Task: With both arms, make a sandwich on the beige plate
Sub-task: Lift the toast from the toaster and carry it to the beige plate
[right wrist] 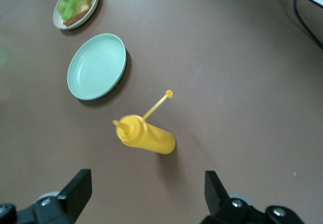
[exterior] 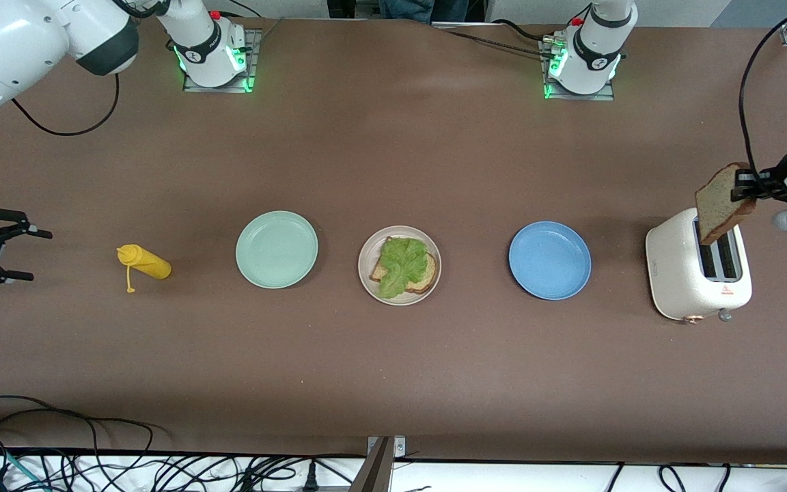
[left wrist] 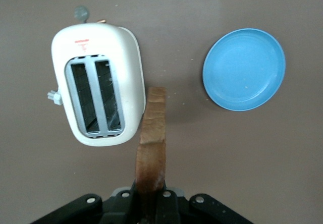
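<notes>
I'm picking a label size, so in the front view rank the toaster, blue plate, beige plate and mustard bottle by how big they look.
1. toaster, largest
2. blue plate
3. beige plate, a little smaller than the blue one
4. mustard bottle, smallest
All four rest on the table in one row, so nearness hardly skews this.

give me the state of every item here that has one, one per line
left pincer: shut on the bread slice, over the toaster
right pincer: open, holding nothing, waiting near the mustard bottle
toaster: both slots vacant
beige plate: holds bread topped with lettuce, no top slice
mint plate: bare
blue plate: bare
mustard bottle: lying down, cap off
</notes>
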Controlling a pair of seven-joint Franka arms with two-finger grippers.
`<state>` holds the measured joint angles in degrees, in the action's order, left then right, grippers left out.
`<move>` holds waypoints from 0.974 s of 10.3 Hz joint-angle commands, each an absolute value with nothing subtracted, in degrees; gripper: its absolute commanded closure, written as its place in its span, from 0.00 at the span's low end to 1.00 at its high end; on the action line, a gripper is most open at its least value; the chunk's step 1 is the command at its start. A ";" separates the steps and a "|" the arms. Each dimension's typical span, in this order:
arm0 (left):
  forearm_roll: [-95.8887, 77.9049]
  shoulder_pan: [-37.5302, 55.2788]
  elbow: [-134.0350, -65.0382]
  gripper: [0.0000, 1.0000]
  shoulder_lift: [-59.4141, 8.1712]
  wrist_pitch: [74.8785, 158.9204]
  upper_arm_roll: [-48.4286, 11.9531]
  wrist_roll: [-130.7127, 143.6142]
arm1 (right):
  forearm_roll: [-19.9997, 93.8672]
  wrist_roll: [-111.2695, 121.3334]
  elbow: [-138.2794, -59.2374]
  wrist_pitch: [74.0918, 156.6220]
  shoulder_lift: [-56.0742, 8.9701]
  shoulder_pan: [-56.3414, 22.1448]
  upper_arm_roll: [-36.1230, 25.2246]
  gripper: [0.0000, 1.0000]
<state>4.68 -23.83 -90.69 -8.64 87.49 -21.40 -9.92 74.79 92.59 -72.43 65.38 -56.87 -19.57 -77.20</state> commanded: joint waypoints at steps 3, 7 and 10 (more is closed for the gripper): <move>4.14 -22.25 -87.98 1.00 -10.54 86.31 -30.05 0.13 | 72.34 61.42 -71.63 61.96 -56.60 -34.68 -92.95 0.00; -7.34 -18.81 -85.87 1.00 -15.37 87.97 -30.15 5.70 | 62.17 44.85 -71.81 63.18 -56.78 -47.52 -101.33 0.00; -17.19 -16.27 -85.87 1.00 -20.99 92.71 -30.15 8.96 | 61.44 44.65 -72.07 64.60 -56.78 -49.57 -101.78 0.00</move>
